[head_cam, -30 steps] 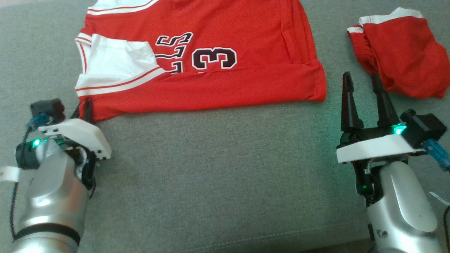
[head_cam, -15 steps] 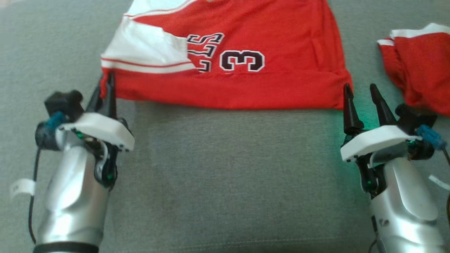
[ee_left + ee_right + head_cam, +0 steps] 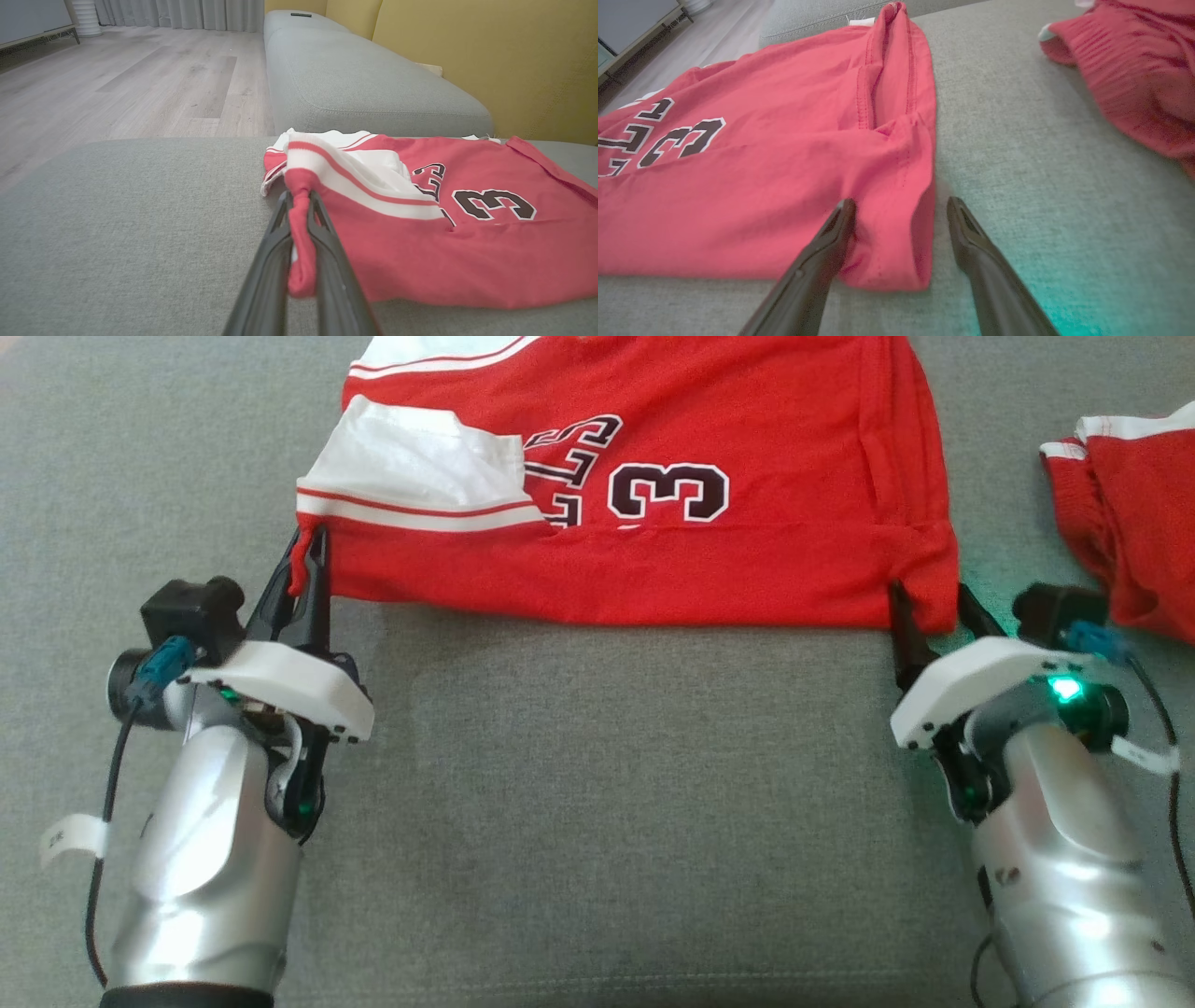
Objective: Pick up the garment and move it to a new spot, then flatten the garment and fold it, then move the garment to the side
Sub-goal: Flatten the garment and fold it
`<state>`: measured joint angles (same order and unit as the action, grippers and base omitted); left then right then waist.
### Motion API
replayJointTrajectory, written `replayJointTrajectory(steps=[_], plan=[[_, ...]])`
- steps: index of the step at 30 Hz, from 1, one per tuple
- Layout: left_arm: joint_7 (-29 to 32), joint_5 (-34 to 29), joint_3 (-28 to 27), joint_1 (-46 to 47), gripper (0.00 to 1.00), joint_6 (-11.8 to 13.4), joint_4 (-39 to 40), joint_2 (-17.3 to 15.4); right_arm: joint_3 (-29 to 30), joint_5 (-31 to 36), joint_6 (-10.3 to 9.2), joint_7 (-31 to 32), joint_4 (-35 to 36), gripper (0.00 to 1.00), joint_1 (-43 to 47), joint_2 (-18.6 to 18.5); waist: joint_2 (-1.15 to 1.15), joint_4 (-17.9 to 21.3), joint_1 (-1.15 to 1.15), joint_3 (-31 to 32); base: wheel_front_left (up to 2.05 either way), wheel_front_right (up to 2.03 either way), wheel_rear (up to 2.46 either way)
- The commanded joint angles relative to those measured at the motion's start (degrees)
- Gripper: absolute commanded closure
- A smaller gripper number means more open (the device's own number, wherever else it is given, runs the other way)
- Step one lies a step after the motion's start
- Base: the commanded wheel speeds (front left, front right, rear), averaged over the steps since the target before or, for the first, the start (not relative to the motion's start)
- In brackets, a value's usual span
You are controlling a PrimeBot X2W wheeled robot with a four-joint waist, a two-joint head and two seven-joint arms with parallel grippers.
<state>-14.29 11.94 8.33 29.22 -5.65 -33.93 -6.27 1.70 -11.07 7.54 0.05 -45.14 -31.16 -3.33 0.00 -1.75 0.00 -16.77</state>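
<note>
On the grey sofa seat (image 3: 607, 784) the red number-3 jersey (image 3: 709, 560) lies spread flat, its white sleeve (image 3: 411, 457) folded in over the chest. At the jersey's near left corner the left claw (image 3: 308, 551) is clamped tight on a thin twist of hem. At its near right corner the right claw (image 3: 930, 602) stands wide, one finger on the cloth, the other just off its side edge, gripping nothing.

The risk I see is an uneven lift. If the left arm pulls before the right closes, the jersey would drag askew and the tucked sleeve could spill open. The right claw might also pinch only the top layer. A bunched red garment (image 3: 1139, 523) right of the jersey could snag in a wide swing.
</note>
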Motion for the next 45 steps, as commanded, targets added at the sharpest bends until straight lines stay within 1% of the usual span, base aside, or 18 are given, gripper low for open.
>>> replayJointTrajectory(steps=[1,5,7,10,15,19,25,33,34,41,45], plan=[[-0.71,-0.53,-2.04,0.92,1.0,-0.21,1.8,-1.09,-2.29,-0.38,-0.05,0.96,-0.75,0.0,-0.91,0.46,0.0,0.07,0.0,-0.01,0.0,0.0,0.0],[-0.71,-0.89,-2.23,1.09,1.0,-0.39,1.47,-0.91,-4.9,0.06,-0.05,0.73,-4.93,0.0,-2.56,0.46,0.0,0.07,0.0,0.05,0.0,0.0,0.0],[-0.71,-1.07,-2.24,1.12,1.0,-0.48,0.99,-0.86,-5.32,0.23,-0.05,-0.06,-6.46,1.0,-3.29,0.46,0.0,-0.06,0.0,0.28,0.0,0.0,0.0],[-0.71,-1.21,-2.44,0.72,1.0,-0.62,0.35,-1.01,-5.02,2.29,-0.05,-2.24,-7.98,1.0,-4.3,0.46,0.0,-0.07,0.0,1.05,0.0,0.0,0.0],[-0.71,-1.4,-3.07,-0.77,1.0,-0.73,-0.49,-1.43,-2.4,8.69,-0.05,-5.44,-8.51,1.0,-4.72,0.46,0.0,0.27,0.0,3.03,0.0,0.0,0.0],[-0.71,-1.66,-3.35,-2.53,1.0,-0.72,-1.22,-1.37,0.62,13.06,-0.05,-7.16,-6.88,1.0,-3.38,0.46,0.0,0.59,0.0,5.08,0.0,0.0,0.0],[-0.71,-1.77,-2.94,-6.01,1.0,-0.88,-2.51,-0.74,2.76,15.04,-0.05,-7.53,-3.25,1.0,1.27,0.46,0.0,1.09,0.0,8.53,0.0,0.0,0.0],[-0.71,-1.06,-2.38,-12.53,1.0,-1.14,-2.59,-0.27,3.56,15.44,-0.05,-2.97,3.85,1.0,9.34,0.46,0.0,1.72,0.0,12.54,0.0,0.0,0.0],[-0.71,-1.06,-2.38,-12.53,1.0,-1.14,-2.59,-0.27,3.56,15.44,-0.05,-2.97,3.85,1.0,9.34,0.46,0.0,1.72,0.0,12.54,0.0,0.0,0.0],[-0.71,0.14,-2.53,-18.95,1.0,-0.88,0.01,0.26,3.58,13.48,-0.05,3.35,13.36,1.0,17.77,0.46,0.0,1.71,0.0,14.98,0.0,0.0,0.0],[-0.49,0.59,-2.09,-21.03,1.0,-0.75,1.23,0.5,4.41,10.97,-0.05,7.58,18.92,1.0,22.48,0.46,0.0,1.38,0.0,15.59,0.0,0.0,0.0]])
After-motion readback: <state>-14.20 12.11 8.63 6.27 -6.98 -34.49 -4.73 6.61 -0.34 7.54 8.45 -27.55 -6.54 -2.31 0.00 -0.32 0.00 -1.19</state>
